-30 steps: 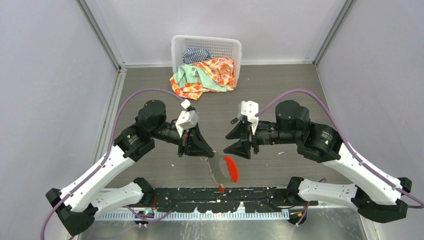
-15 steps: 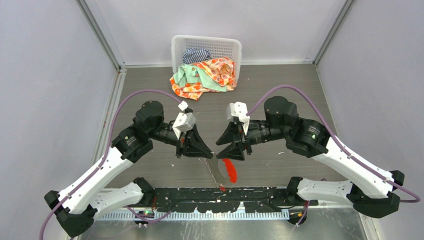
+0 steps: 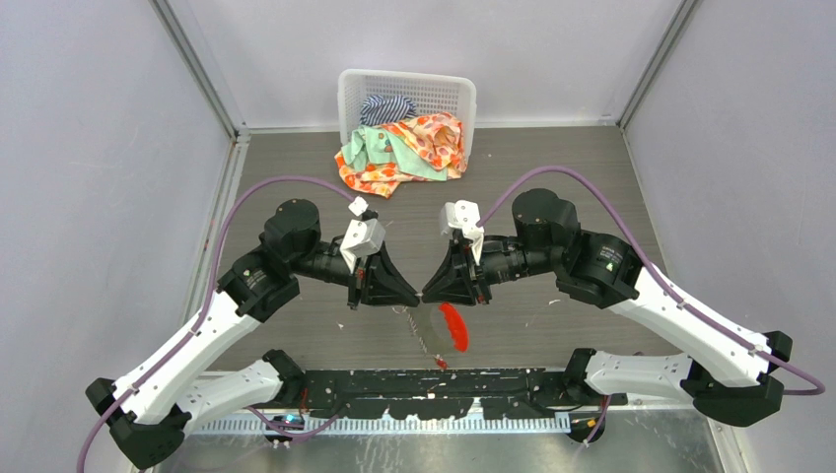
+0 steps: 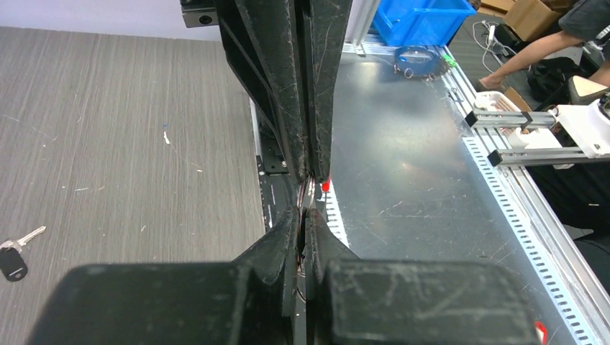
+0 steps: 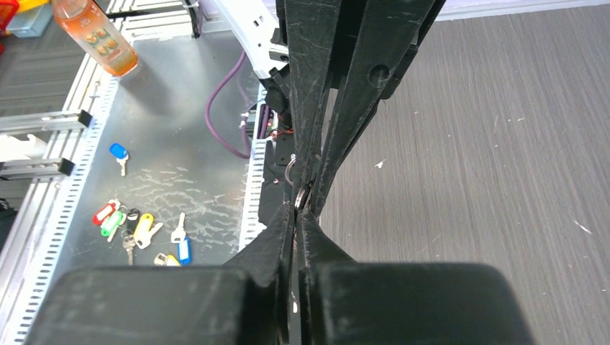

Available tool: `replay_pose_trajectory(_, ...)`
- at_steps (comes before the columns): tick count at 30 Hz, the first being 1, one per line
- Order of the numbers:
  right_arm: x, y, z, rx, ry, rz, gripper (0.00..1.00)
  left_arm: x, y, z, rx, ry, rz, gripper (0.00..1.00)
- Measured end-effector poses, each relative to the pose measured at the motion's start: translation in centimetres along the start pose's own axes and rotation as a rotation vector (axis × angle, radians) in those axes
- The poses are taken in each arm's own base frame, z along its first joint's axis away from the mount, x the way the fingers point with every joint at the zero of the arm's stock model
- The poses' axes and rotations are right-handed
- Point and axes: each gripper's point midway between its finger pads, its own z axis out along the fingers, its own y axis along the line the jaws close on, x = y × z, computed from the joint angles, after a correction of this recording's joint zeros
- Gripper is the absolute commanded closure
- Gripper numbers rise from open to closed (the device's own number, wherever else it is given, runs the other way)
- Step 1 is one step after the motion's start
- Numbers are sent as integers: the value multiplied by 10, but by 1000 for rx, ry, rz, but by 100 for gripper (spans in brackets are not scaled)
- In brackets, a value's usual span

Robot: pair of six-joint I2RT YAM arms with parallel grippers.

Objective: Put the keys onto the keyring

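Both grippers meet above the table's near middle. My left gripper [image 3: 415, 301] [image 4: 306, 213] is shut on the thin wire of the keyring [image 3: 425, 333]. Its silvery fan and long red tag [image 3: 454, 329] hang below, and a small red piece [image 3: 437, 371] [image 4: 325, 186] is lowest. From the other side my right gripper [image 3: 426, 294] [image 5: 298, 210] is shut on the grey ring [image 5: 297, 195], which shows between its tips. A black-headed key [image 4: 13, 260] lies loose on the table in the left wrist view. I cannot tell whether the small red piece is the red-headed key.
A white basket [image 3: 450, 91] of clothes stands at the back, with a floral cloth [image 3: 399, 153] spilling onto the table. A black rail [image 3: 513, 386] runs along the near edge. Beyond it, on the metal bench, lie several coloured keys [image 5: 140, 231] and an orange bottle [image 5: 97, 36].
My right arm has moved left to the ring, and its jaws have gone from open to shut on it. The left gripper has held its grip almost unmoved.
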Motion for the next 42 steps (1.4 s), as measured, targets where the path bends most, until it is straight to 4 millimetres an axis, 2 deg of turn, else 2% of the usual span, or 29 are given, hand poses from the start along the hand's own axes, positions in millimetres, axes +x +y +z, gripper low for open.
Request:
replay_pose_trajectory(5,1,-2,0,15,4,-1,99,1,1,0,-5,3,-6,98)
replay_pose_trajectory(6,1,-3,0,19,6,0,99,1,1,0,-4,4,-4,93)
replay_pose_trajectory(9,2,-5,1,29,26,10,99,4,1,-1,6,14,34,63)
replay_pose_trajectory(10,3,-7,2,35,37,16,99,7,-1,-2,14,24,47,57)
replay_pose_trajectory(12,3,-11,4,46,63,32,99,17,-2,-4,23,54,71,49)
replay_pose_trajectory(16,7,-17,9,62,129,70,99,32,1,-8,7,109,106,42)
replay_pose_trajectory(22,17,-18,9,87,201,93,99,28,12,-17,-89,122,207,42)
replay_pose_trajectory(28,14,-11,7,98,233,81,99,12,16,-24,-171,84,286,49)
replay_pose_trajectory(32,21,-7,12,95,271,83,99,9,16,-21,-160,69,278,52)
replay_pose_trajectory(42,25,-8,22,103,327,101,99,17,9,-12,-63,81,234,71)
